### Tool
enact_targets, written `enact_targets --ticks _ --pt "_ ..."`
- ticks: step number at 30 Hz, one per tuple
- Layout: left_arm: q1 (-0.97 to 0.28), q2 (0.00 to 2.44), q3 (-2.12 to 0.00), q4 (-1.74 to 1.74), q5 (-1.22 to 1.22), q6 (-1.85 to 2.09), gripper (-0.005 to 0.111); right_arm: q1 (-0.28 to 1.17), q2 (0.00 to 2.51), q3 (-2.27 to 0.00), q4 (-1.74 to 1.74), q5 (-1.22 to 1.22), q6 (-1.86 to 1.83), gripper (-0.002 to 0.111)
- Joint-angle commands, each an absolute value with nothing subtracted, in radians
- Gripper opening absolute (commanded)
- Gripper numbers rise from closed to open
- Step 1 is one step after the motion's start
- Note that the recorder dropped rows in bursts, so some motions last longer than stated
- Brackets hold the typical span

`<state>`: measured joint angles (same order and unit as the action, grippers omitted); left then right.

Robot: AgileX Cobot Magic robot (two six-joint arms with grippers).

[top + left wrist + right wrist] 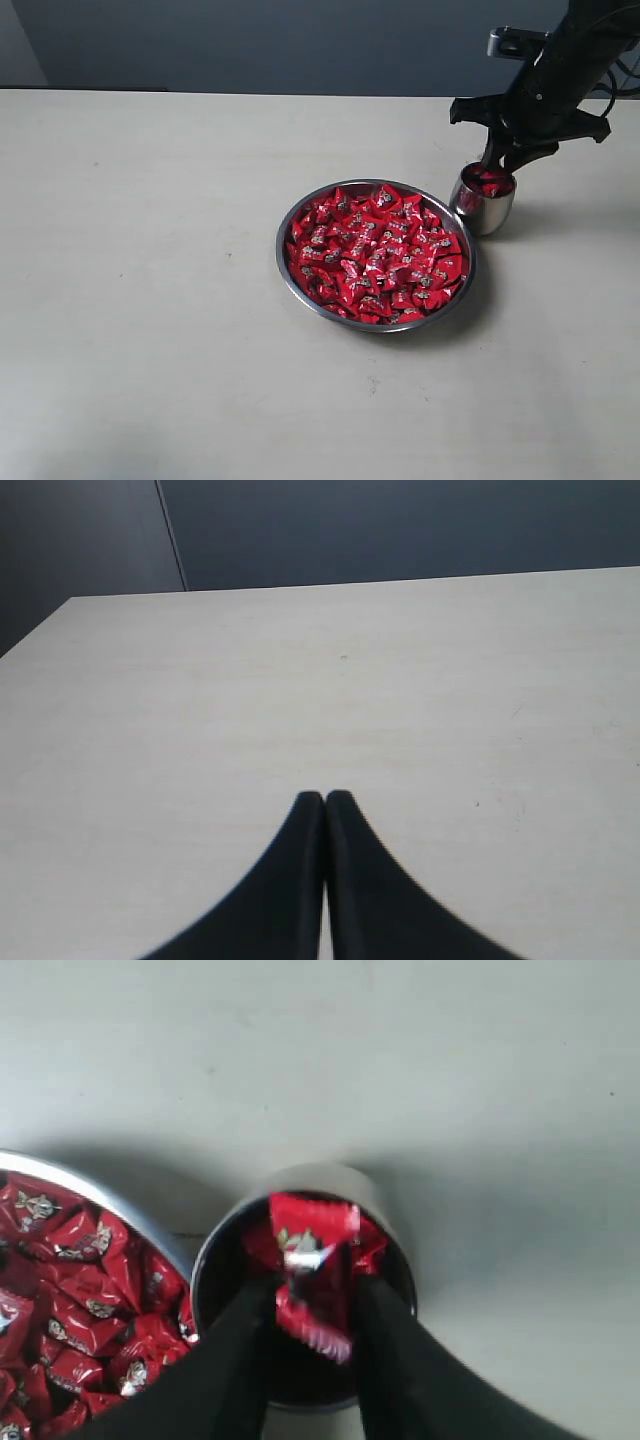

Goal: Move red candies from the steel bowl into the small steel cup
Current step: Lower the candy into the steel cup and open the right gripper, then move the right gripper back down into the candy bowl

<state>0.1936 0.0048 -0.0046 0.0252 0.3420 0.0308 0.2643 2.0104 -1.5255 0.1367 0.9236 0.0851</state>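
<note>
Right under the right gripper sits the small shiny steel cup, and one red-wrapped square candy is hanging between the fingertips, directly over the cup's mouth. The jaws are about a candy's width apart. I honestly can't tell if it's pinched or already let go, since the wrapper looks a bit blurry.

Progress-wise, there's some red showing inside the cup below that candy, so at least a few pieces have made it in. The wide shallow steel bowl, just off to one side of the gripper, is heaped with red candies from rim to rim. I'd call this early days, with loads left to shift if the idea is to fill the cup.

As for room, the cup's mouth is narrow and the fingertips sit just above it, inside its rim line, so there's not much slack for a sloppy drop. The cup is right beside the bowl's rim, and whether they touch I can't say. Everywhere else around the gripper the pale table is bare, so lifting and swinging over to the bowl looks easy.

The left gripper is clenched on nothing, well away from all of this.
</note>
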Motion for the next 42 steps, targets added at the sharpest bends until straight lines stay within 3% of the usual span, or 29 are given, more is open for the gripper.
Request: enact_targets --ticks 1,12,24,33,42 --pt "0.187 0.0 0.0 0.027 0.334 0.029 0.0 0.257 2.005 -1.531 0.13 0.917 0.078 0.029" --pt "0.187 0.0 0.0 0.027 0.334 0.029 0.0 0.261 1.999 -1.531 0.211 0.992 0.07 0.029" --pt "0.187 0.0 0.0 0.027 0.334 0.029 0.0 0.347 1.941 -1.531 0.511 1.033 -0.21 0.029" --pt "0.187 0.0 0.0 0.027 0.334 0.029 0.0 0.468 1.953 -1.531 0.496 1.004 -0.245 0.029" --pt "0.187 0.0 0.0 0.027 0.334 0.029 0.0 0.471 1.993 -1.531 0.493 0.972 -0.245 0.029"
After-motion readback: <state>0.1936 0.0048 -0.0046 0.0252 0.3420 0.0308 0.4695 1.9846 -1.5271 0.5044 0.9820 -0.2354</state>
